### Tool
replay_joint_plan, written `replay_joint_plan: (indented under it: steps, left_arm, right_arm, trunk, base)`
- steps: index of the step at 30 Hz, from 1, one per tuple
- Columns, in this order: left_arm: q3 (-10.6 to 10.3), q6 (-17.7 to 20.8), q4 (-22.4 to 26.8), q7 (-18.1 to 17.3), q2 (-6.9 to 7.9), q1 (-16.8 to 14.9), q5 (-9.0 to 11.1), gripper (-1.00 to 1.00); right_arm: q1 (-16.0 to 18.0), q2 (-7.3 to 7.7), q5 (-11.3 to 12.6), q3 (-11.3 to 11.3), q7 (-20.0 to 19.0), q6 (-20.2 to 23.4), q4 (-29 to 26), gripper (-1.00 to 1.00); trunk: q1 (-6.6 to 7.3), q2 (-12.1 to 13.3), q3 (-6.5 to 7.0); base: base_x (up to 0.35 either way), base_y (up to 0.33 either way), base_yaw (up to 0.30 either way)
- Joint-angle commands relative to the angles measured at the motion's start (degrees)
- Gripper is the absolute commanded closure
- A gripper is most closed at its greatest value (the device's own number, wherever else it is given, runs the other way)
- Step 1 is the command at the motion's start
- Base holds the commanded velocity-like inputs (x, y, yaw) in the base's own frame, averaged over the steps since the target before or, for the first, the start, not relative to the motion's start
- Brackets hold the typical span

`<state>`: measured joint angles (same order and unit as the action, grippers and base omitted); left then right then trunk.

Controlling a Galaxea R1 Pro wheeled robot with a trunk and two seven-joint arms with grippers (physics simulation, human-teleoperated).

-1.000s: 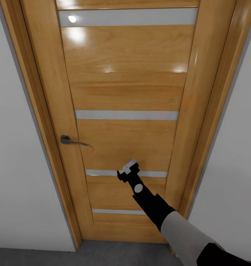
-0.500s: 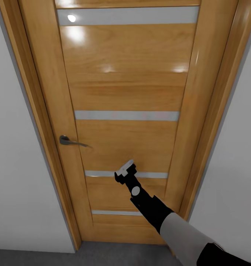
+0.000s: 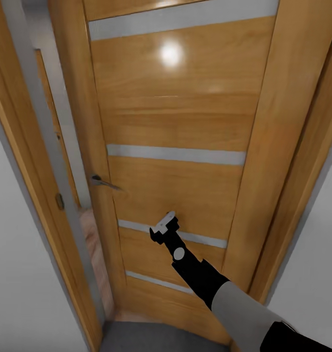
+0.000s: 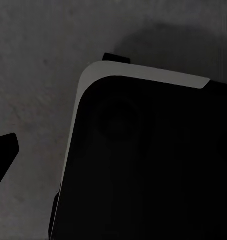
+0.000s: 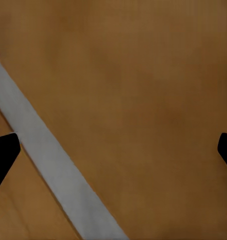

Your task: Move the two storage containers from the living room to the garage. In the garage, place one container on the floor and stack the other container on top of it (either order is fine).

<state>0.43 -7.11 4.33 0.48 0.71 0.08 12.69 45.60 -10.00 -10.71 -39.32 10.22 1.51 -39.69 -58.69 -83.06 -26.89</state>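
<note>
Floor point(image 3: 141, 340), dark grey, is what we have of the task here: a narrow band at 6 o'clock in our head view, below a wooden door point(image 3: 185, 112). It also lies rough and dim under a black, pale-edged body point(image 4: 143, 165) in our left wrist view. One dark fingertip point(image 4: 2, 152) of our left gripper juts in there, and we cannot tell how its jaws stand.

Our right gripper point(image 3: 163, 226) reaches up to the door from 5 o'clock, its tip at a pale strip point(image 3: 205, 239) across the lower panel; we cannot tell if it touches. In our right wrist view the two fingertips point(image 5: 3, 150) sit far apart with nothing between them, the wood and the strip close ahead.

The door stands ajar. Its handle point(image 3: 105, 183) is at 10 o'clock from the gripper, near the free edge. In the gap beside it we see the frame point(image 3: 36, 161) and light wood planks point(image 3: 90, 239).
</note>
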Motion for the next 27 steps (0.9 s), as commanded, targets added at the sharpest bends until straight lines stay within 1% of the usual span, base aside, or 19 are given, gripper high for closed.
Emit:
replay_joint_plan:
  steps: [1, 7, 10, 11, 12, 15, 17, 20, 23, 27]
  left_arm:
    - [0.0, -0.1, 0.0, 0.1, 0.00, 0.0, 0.2, -1.00]
    - [0.0, -0.1, 0.0, 0.1, 0.00, 0.0, 0.1, -1.00]
    - [0.0, -0.1, 0.0, 0.1, 0.00, 0.0, 0.1, -1.00]
    - [0.0, -0.1, 0.0, 0.1, 0.00, 0.0, 0.1, -1.00]
    - [0.0, -0.1, 0.1, 0.1, 0.00, 0.0, 0.1, -1.00]
    - [0.0, -0.1, 0.0, 0.1, 0.00, 0.0, 0.1, -1.00]
    - [0.0, -0.1, 0.1, 0.1, 0.00, 0.0, 0.1, -1.00]
    - [0.0, -0.1, 0.1, 0.1, 0.00, 0.0, 0.1, -1.00]
    - [0.0, -0.1, 0.0, 0.1, 0.00, 0.0, 0.1, -1.00]
    - [0.0, -0.1, 0.1, 0.1, 0.00, 0.0, 0.1, -1.00]
  right_arm:
    - [0.1, 0.00, -0.7, -0.2, 0.6, 0.2, 0.0, -1.00]
    - [0.2, 0.00, -0.6, -0.3, 0.7, 1.8, 0.4, -1.00]
    - [0.6, 0.00, -0.7, -0.3, 0.6, 2.6, 2.3, -1.00]
    - [1.4, 0.00, -0.6, -0.3, 0.6, 2.8, 3.5, -1.00]
    - [3.0, 0.00, -0.6, -0.3, 0.6, 2.8, 5.0, -1.00]
    - [5.1, 0.00, -0.5, -0.2, 0.6, 2.7, 7.3, -1.00]
    - [6.3, 0.00, 0.4, -0.2, 0.6, 2.5, 8.6, -1.00]
    - [7.2, 0.00, 1.4, -0.2, 0.6, 2.6, 9.3, -1.00]
    - [9.1, 0.00, 3.1, -0.2, 0.6, 2.9, 9.8, -1.00]
    - [9.4, 0.00, 3.6, -0.1, 0.6, 2.6, 9.3, -1.00]
  trunk:
    - [-0.03, 0.0, -0.04]
    - [-0.03, 0.0, -0.04]
    - [-0.03, 0.0, -0.04]
    - [-0.03, 0.0, -0.04]
    - [-0.03, 0.0, -0.04]
    - [-0.03, 0.0, -0.04]
    - [-0.03, 0.0, -0.04]
    - [-0.03, 0.0, -0.04]
    - [-0.03, 0.0, -0.04]
    - [-0.03, 0.0, -0.04]
  base:
    - [0.318, 0.000, 0.000]
    - [0.318, 0.000, 0.000]
    - [0.317, 0.000, 0.000]
    - [0.317, 0.000, 0.000]
    - [0.317, 0.000, 0.000]
    - [0.317, 0.000, 0.000]
    - [0.317, 0.000, 0.000]
    - [0.317, 0.000, 0.000]
    - [0.317, 0.000, 0.000]
    - [0.292, 0.000, 0.000]
